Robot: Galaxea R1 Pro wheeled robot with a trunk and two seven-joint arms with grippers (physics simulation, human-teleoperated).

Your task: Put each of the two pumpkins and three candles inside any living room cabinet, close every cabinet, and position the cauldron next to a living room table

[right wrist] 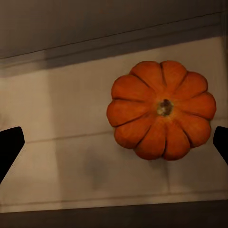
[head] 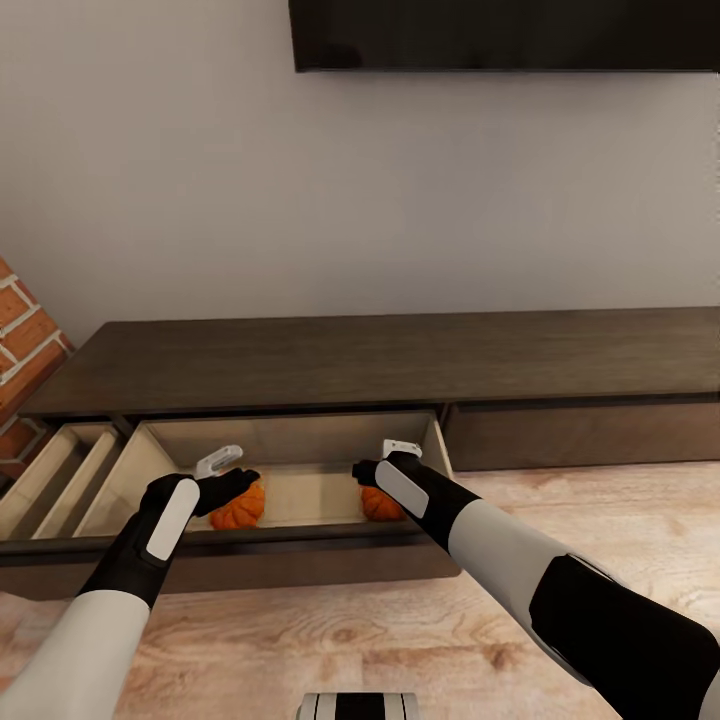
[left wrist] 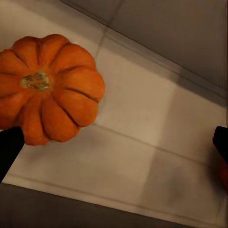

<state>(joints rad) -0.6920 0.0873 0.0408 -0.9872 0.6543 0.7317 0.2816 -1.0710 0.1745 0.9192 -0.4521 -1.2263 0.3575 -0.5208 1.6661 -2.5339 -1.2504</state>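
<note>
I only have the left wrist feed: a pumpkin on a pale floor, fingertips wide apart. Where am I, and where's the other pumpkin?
Observer: Head view shows your left gripper over the cabinet's pulled-out drawer; that pumpkin lies inside it.
Operator: And the second pumpkin?
Observer: It sits in the same drawer, toward its other end, under the right gripper.
Operator: Is the right gripper holding it?
Observer: No. In the right wrist view its fingertips stand wide apart and that pumpkin lies free on the drawer floor.
Operator: Anything else open?
Observer: Yes, a second compartment left of yours stands open too.
</note>
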